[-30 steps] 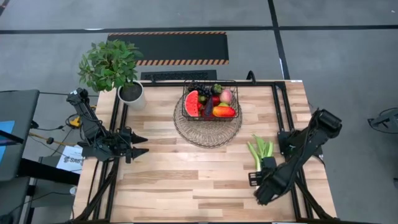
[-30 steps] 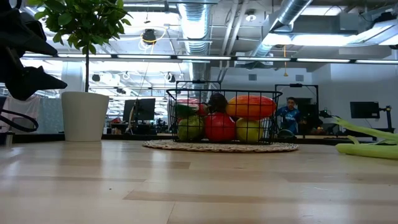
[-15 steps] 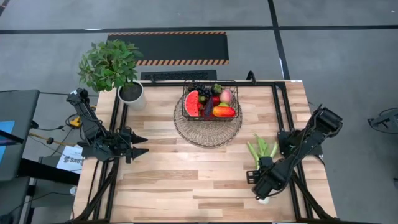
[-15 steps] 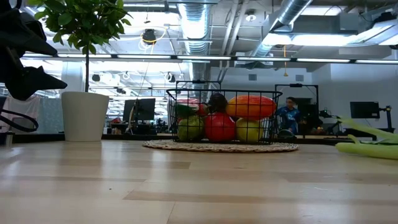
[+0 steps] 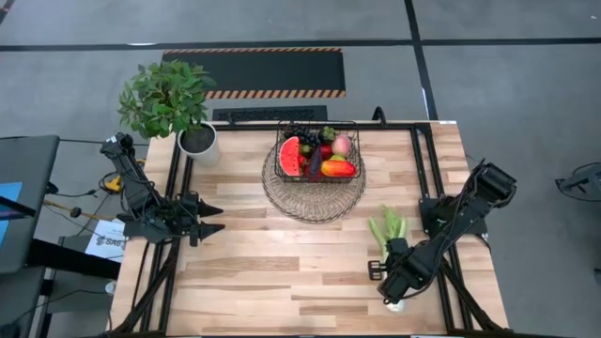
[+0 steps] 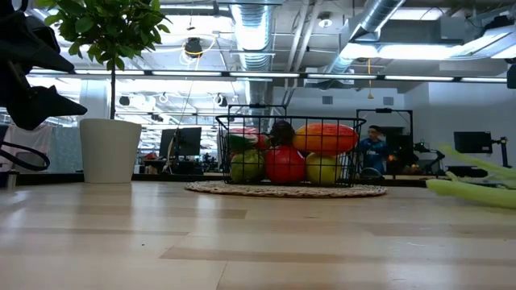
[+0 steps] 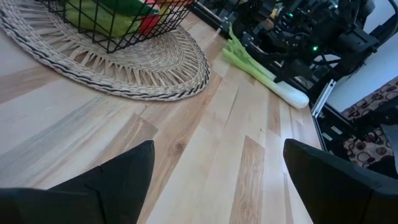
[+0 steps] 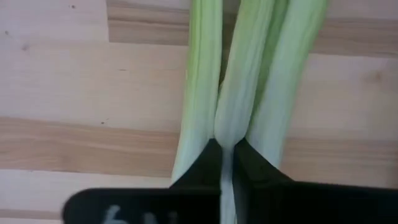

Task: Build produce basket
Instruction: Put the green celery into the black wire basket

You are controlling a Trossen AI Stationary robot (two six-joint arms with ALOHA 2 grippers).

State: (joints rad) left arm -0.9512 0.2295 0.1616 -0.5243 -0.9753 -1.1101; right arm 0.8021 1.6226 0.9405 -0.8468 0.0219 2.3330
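The long leek (image 5: pixel 388 228) lies on the table near its right edge, green leaves toward the far side, white end (image 7: pixel 293 97) toward the near side. My right gripper (image 8: pixel 227 148) stands over its stalk, pointing down, shut on it. The dark wire basket (image 5: pixel 317 155) sits on a round woven mat (image 5: pixel 313 199) at the far middle. It holds the other produce: a watermelon slice, a mango, a peach and grapes. My left gripper (image 5: pixel 214 218) waits open at the table's left edge. My right gripper pinches the leek's stalk (image 8: pixel 227 127) between its two fingers (image 8: pixel 200 171), just where the pale stalk parts into green leaves. The fingers come from above, pointing down, and lie across the leek. The leek lies along the table.
A leafy plant in a white pot (image 5: pixel 198 141) stands at the far left corner. Bare wood stretches between the mat and the near edge. The right arm's dark frame (image 7: pixel 298 25) rises behind the leek.
My right gripper has sunk onto the leek and shut on its stalk. The leek has shifted a little toward the table's left while staying on the table.
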